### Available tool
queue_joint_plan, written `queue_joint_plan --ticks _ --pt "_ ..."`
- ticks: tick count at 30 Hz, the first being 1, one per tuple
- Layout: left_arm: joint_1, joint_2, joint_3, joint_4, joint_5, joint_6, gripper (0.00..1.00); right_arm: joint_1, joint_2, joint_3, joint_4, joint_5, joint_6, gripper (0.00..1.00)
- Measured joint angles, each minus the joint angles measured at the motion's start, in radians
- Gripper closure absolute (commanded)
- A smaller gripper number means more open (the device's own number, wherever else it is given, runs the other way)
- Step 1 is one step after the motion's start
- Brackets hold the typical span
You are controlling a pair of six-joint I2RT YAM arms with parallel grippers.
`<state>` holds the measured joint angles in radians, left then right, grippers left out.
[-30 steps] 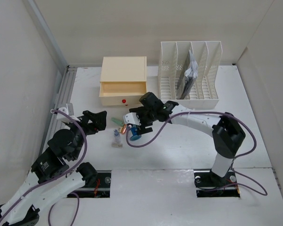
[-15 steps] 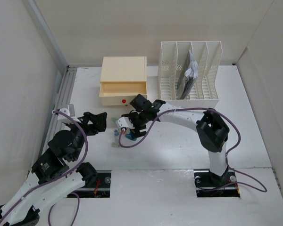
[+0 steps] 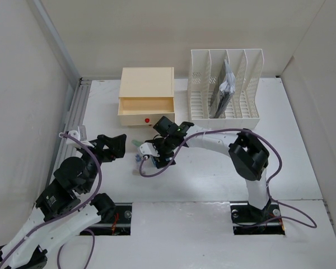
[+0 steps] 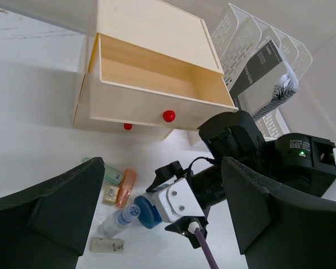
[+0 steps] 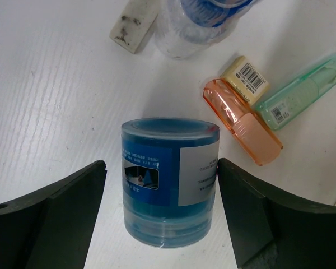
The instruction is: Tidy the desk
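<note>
While I am holding my right gripper (image 5: 161, 168) spread astride the blue canister (image 5: 151, 213) resting on the desk (image 5: 56, 89), I am aiming to close evenly on its curved sides without nudging the orange marker (image 5: 242, 120).

A blue cylinder (image 5: 169, 185) sits between the right hand's (image 5: 161, 168) spread fingers. Just beyond it lie an orange highlighter (image 5: 242, 120) touching a green one (image 5: 302, 84), a clear bottle (image 5: 193, 28) and a white eraser (image 5: 133, 25). Farther beyond stand a cream drawer box (image 3: 146, 96), its drawer pulled out, and a white file rack (image 3: 201, 84).
</note>
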<state>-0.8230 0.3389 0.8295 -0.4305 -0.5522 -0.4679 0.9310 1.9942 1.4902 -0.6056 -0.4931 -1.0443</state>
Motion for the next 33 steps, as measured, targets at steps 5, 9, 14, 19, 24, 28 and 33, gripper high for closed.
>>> queue_joint_plan --ticks 5,9,14,19,24,28,33 --pt "0.0 -0.01 -0.003 0.002 0.003 0.0 0.17 0.002 0.0 -0.001 0.004 0.028 0.023 0.15" --pt "0.0 -0.021 -0.004 0.001 0.003 0.0 0.17 0.007 0.0 -0.017 0.026 0.064 0.045 0.15" --pt "0.0 -0.034 -0.004 0.001 0.004 0.0 0.17 0.016 0.001 -0.032 0.052 0.102 0.081 0.15" --pt "0.0 -0.035 -0.004 0.001 0.005 0.0 0.17 0.019 0.01 -0.035 0.077 0.14 0.124 0.19" --pt "0.0 -0.039 -0.004 -0.001 0.006 0.0 0.17 0.02 0.022 -0.042 0.107 0.164 0.16 0.34" --pt "0.0 -0.053 -0.004 -0.005 0.006 0.0 0.17 0.02 0.022 -0.044 0.116 0.171 0.183 0.53" --pt "0.0 -0.061 -0.004 -0.01 0.006 0.0 0.17 0.021 0.022 -0.042 0.113 0.172 0.192 0.83"
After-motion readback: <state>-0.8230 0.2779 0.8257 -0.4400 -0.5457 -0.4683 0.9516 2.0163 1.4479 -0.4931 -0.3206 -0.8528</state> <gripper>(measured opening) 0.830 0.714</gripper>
